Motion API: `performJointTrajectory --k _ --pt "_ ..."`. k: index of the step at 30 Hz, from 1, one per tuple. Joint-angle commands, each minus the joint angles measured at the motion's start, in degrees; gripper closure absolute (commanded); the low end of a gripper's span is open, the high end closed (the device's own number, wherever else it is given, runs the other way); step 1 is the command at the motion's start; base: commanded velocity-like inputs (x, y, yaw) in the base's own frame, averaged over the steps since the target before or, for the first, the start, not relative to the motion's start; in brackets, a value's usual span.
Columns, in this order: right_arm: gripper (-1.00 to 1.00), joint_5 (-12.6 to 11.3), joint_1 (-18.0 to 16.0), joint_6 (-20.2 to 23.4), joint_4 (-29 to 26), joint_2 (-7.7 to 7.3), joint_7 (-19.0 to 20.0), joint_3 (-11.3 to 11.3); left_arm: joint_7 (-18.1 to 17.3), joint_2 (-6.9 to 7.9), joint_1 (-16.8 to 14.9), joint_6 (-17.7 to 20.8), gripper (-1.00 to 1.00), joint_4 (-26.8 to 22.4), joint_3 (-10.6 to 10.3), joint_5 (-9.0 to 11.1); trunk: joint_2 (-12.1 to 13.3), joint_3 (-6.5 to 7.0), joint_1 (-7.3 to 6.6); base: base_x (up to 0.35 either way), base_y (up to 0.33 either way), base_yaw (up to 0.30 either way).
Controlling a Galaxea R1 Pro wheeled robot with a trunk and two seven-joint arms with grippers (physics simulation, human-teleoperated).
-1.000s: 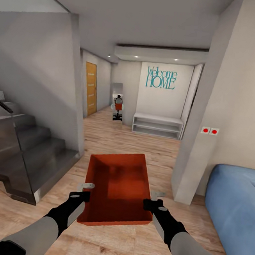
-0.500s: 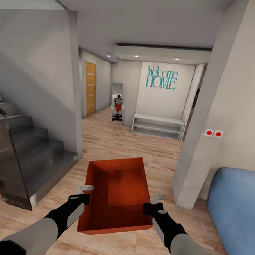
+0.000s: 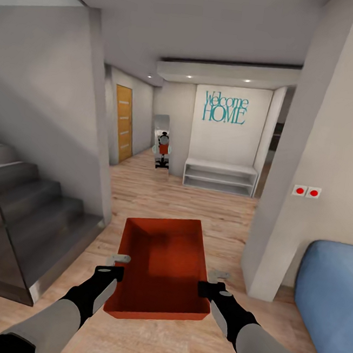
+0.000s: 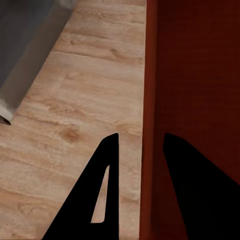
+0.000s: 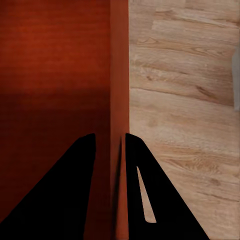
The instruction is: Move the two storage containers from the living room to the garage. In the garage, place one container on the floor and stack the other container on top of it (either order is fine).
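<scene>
I am rolling forward, so the whole view is sliding: the grey stairs [image 3: 25, 220] are slipping off to my left and the blue sofa [image 3: 330, 290] is slipping off to my right, while the red box [image 3: 161, 267] is staying in the same spot between my arms.

My left claw [image 3: 114, 263] is around the left wall of the box, and my right claw [image 3: 216, 277] is around the right wall. In both wrist views a dark finger is sitting on each side of a thin red wall, but neither claw is squeezing it tight. The box is hanging in the air in front of me, open side up, with nothing in it.

To do this part well, I think I should be keeping both arms level and the same way apart, so the box is not tipping or slipping. I should be driving slowly and staying in the middle of the gap between the stairs and the pale wall corner [image 3: 282, 209].

The wood floor [image 3: 169, 197] is looking flat and smooth. Ahead, a hallway is opening up, with a white shelf [image 3: 218, 175] under blue "Welcome HOME" letters [image 3: 225, 107] and an orange door [image 3: 124, 122] on the left.
</scene>
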Motion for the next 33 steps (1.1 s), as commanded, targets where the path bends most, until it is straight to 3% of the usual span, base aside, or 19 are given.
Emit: performJointTrajectory --k 1,33 --pt "1.00 -1.04 0.00 0.72 0.10 -0.08 -0.95 1.18 1.04 0.15 -0.03 -3.91 1.00 -0.30 -1.71 0.23 -0.05 -0.03 0.05 0.321 0.000 0.000" --pt "1.00 -1.13 0.00 0.73 0.10 -0.08 -0.72 1.17 1.04 0.15 -0.03 -3.86 1.00 -0.26 -1.63 0.30 -0.05 -0.03 0.05 0.322 0.000 0.000"
